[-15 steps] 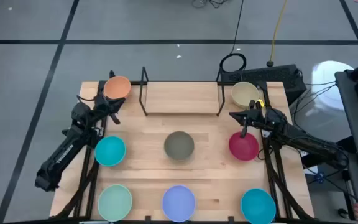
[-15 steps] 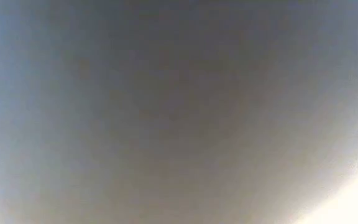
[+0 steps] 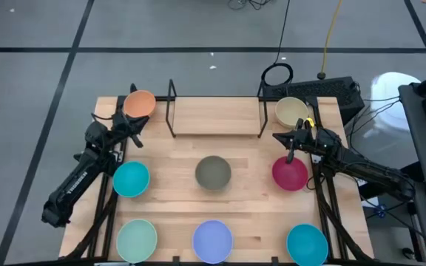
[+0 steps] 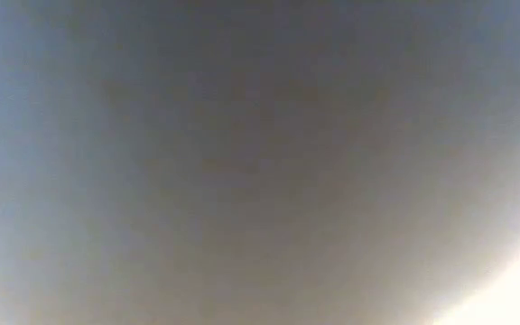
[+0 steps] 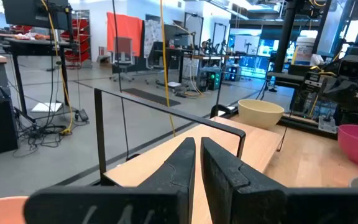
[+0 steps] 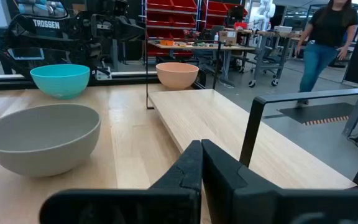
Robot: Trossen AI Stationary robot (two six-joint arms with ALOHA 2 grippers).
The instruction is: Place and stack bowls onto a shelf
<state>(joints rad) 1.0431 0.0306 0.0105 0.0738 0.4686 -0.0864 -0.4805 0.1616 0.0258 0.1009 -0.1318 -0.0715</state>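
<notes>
The shelf [image 3: 214, 117], a light wooden board between black wire uprights, stands at the table's far middle. Bowls sit upright on the table around it. Orange [image 3: 140, 104] is far left and cream [image 3: 292, 111] far right. Olive-grey [image 3: 213, 173] is in the centre, magenta [image 3: 290, 174] to its right, teal [image 3: 131, 179] to its left. Mint [image 3: 137, 239], lavender [image 3: 212, 241] and a second teal [image 3: 307, 244] line the near edge. My left gripper [image 3: 134, 134] is shut and empty beside the orange bowl. My right gripper [image 3: 283, 140] is shut and empty between the cream and magenta bowls.
The low view is filled by a grey blur and shows nothing of the table. The shelf's wire uprights [image 5: 98, 124] [image 6: 253, 124] stand just ahead of both grippers. A person [image 6: 328, 37] walks in the room beyond the table. Bare tabletop [image 3: 257, 214] lies between the bowls.
</notes>
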